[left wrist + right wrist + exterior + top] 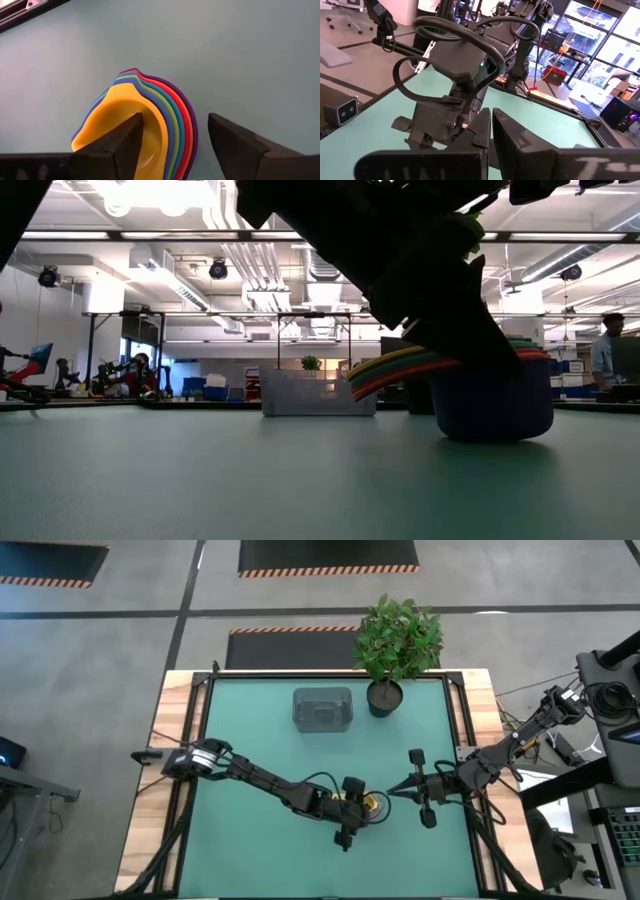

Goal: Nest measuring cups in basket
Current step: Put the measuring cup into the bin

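The measuring cups [170, 107] sit nested in one stack on the green table, orange-yellow innermost and purple outermost. In the low view the stack [490, 405] rests on its largest cup's bottom, with the handles [400, 368] fanned out to one side. My left gripper [175, 116] is open and slants down over the stack, one finger inside the innermost cup and the other outside the rims. My right gripper [392, 792] is shut, level above the table just right of the stack. The translucent grey basket [322, 708] stands at the far middle. My left gripper has one finger [131, 137] inside the orange-yellow cup's bowl [120, 110]. Whether that finger touches the wall, I cannot tell. The other finger [235, 137] stands clear of the purple rim, with bare table between them.
A potted leafy plant [398, 640] stands at the far edge, right of the basket [318, 393]. Both arms crowd the near middle of the table [250, 840]. People and equipment show in the room beyond.
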